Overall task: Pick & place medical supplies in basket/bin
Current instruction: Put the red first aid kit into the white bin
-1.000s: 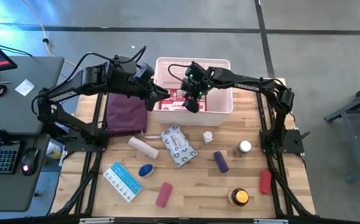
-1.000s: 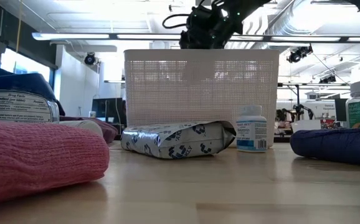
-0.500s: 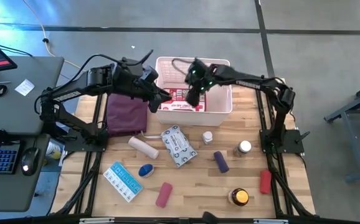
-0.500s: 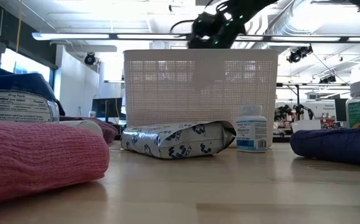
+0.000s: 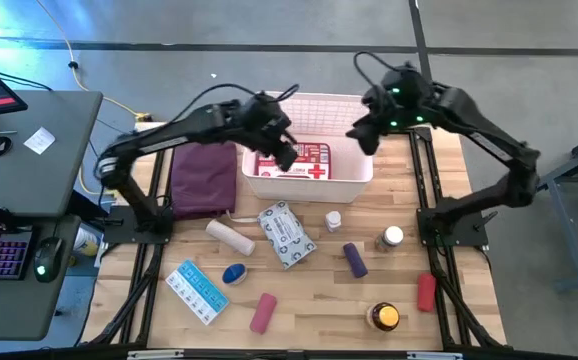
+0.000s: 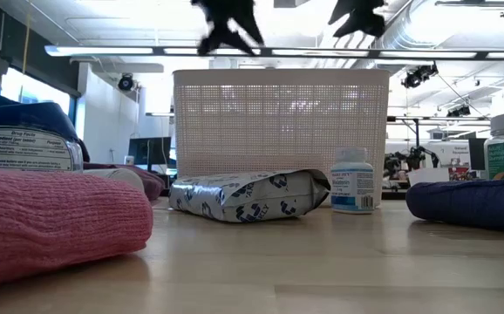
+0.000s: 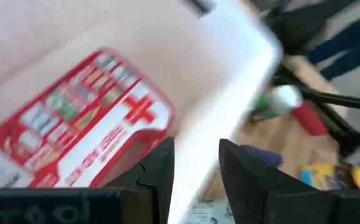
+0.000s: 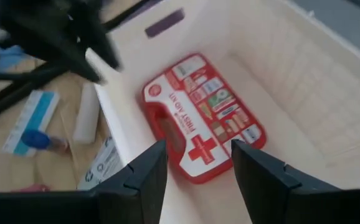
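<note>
Left gripper: parted a little, empty, above basket.
Right gripper: open, empty.
First-aid case: lay in basket.

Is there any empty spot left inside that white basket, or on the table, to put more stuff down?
Yes. In the white basket, only the red first-aid case lies on the floor; the rest is bare. On the table, open wood lies between the pink roll and the amber jar. Around the wipes packet it is crowded.

Two dark jointed arms with looping black cables, green lights.
</note>
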Controlling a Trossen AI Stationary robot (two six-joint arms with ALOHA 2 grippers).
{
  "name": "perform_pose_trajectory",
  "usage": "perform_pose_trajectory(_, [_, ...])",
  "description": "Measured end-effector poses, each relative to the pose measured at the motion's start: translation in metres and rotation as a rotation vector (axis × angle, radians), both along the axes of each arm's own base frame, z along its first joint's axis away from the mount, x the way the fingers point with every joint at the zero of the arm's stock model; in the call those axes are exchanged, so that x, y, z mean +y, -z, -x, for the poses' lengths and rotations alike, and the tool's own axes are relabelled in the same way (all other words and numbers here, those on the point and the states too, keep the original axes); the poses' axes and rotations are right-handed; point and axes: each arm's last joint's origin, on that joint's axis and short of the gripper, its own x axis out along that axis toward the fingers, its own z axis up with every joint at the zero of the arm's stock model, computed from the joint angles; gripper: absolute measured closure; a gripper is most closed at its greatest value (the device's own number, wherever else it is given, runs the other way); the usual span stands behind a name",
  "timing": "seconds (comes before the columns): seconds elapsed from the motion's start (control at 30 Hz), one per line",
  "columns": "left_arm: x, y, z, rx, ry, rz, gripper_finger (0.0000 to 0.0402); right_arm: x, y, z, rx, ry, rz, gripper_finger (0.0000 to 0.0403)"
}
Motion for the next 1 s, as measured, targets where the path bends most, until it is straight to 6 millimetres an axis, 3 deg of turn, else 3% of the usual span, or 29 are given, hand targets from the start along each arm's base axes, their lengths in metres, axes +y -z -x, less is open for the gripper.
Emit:
perform_pose_trajectory(0.17, [0.018,0.044,-0.024,0.136,0.010,0.041,0.0251,0.015,-0.017,0.022,-0.052,0.050,0.052,0.0234])
perform_pose_trajectory(0.27, [0.019,0.056,-0.032,0.214,0.030,0.060,0.0273,0.019,-0.020,0.028,-0.062,0.040,0.056,0.0233])
perform_pose_trajectory(0.4, [0.023,0.034,-0.037,0.244,0.084,-0.046,0.0309,0.020,-0.020,0.029,-0.062,0.039,0.055,0.0234])
perform_pose_trajectory(0.57, [0.029,-0.011,-0.038,0.117,0.158,-0.239,0.0348,0.017,-0.020,0.028,-0.055,0.095,0.087,0.0234])
perform_pose_trajectory(0.63, [0.036,-0.019,-0.035,0.099,0.169,-0.306,0.0361,0.014,-0.020,0.026,-0.059,0.134,0.098,0.0235])
perform_pose_trajectory(0.73, [0.055,-0.002,-0.034,0.208,0.202,-0.336,0.0375,0.010,-0.022,0.023,-0.079,0.163,0.123,0.0235])
perform_pose_trajectory(0.83, [0.072,0.033,-0.037,0.375,0.270,-0.289,0.0378,0.006,-0.021,0.017,-0.096,0.182,0.129,0.0236])
perform_pose_trajectory(1.0, [0.080,0.059,-0.046,0.425,0.393,-0.246,0.0355,0.001,-0.018,0.009,-0.112,0.212,0.093,0.0236])
